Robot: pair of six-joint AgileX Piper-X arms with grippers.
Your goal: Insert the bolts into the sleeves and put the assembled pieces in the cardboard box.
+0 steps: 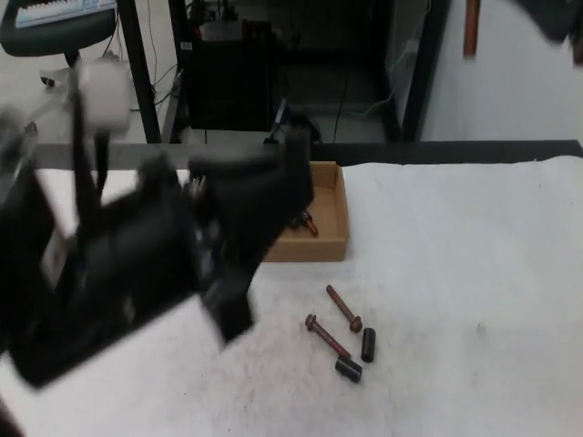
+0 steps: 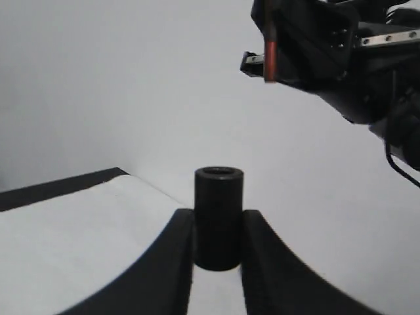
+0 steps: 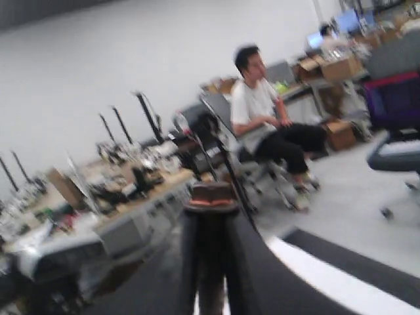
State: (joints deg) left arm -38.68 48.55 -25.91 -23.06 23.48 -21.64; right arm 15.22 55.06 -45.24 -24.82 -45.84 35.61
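Note:
My left gripper [image 2: 218, 222] is shut on a black sleeve [image 2: 218, 190], held upright with its open bore facing the camera. In the same view my right gripper [image 2: 308, 39] hangs above and to the side of it, holding a reddish bolt [image 2: 269, 46]. The right wrist view shows that bolt's head [image 3: 211, 195] sticking out between the shut fingers [image 3: 197, 262]. In the high view my left arm is a dark mass at the left, in front of the cardboard box [image 1: 330, 214]. Two loose bolts [image 1: 344, 308] [image 1: 328, 337] and two black sleeves [image 1: 368, 344] [image 1: 348, 370] lie on the cloth.
A white cloth [image 1: 474, 273] covers the bench, with open room to the right of the loose parts. An assembled piece [image 1: 310, 223] lies inside the box. A black strip [image 1: 455, 150] runs along the bench's far edge.

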